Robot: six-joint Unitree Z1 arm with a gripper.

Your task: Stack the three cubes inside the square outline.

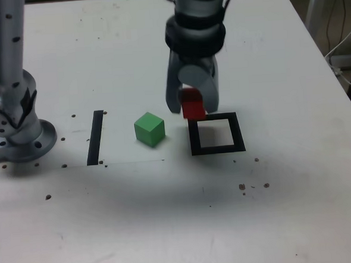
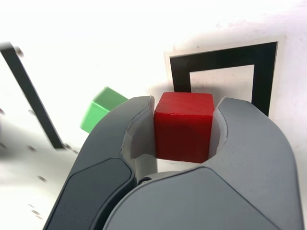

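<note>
My gripper (image 1: 193, 106) is shut on the red cube (image 1: 192, 104), which hangs just above the table at the far left corner of the square outline (image 1: 217, 134) in the exterior view. In the wrist view the red cube (image 2: 183, 126) sits squeezed between the two grey fingers (image 2: 132, 129), with the square outline (image 2: 223, 72) just beyond it. The green cube (image 1: 149, 129) rests on the table to the exterior view's left of the outline, and shows beside the finger as the green cube (image 2: 101, 109) in the wrist view. No yellow cube is in view.
A straight black tape strip (image 1: 95, 137) lies at the exterior view's left of the green cube. The arm's grey base (image 1: 14, 129) stands at the far left. Cables hang off the table's right edge (image 1: 343, 49).
</note>
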